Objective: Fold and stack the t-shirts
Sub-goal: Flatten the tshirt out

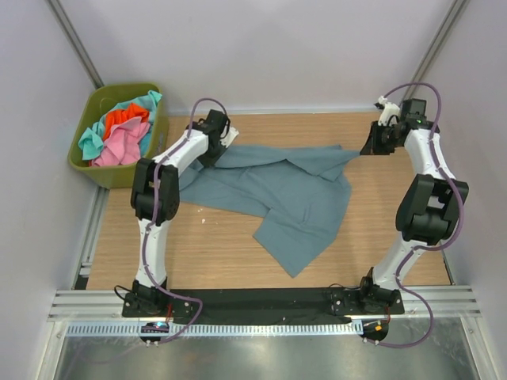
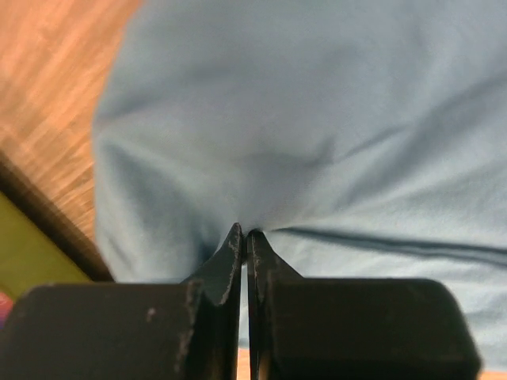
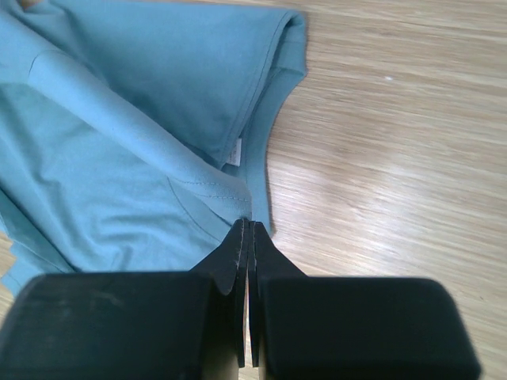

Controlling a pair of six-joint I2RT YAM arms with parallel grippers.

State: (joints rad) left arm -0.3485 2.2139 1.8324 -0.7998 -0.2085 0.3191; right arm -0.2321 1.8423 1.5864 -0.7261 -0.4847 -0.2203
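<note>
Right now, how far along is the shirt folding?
Nothing folded or stacked yet. In hand: slate-blue t-shirt rumpled on the table, left pincer and right pincer each shut on an edge. Left: fold it, then pink shirt, orange-red shirt, turquoise shirt in the green bin.

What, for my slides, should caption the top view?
Left fingers and right fingers pinch a slate-blue t-shirt on the wooden table; colored shirts fill the olive-green bin.

No writing, brand or number can be read anywhere. A small white tag (image 3: 232, 153) sits at a seam of the blue t-shirt (image 3: 119, 158). It is too small to show any legible print.
</note>
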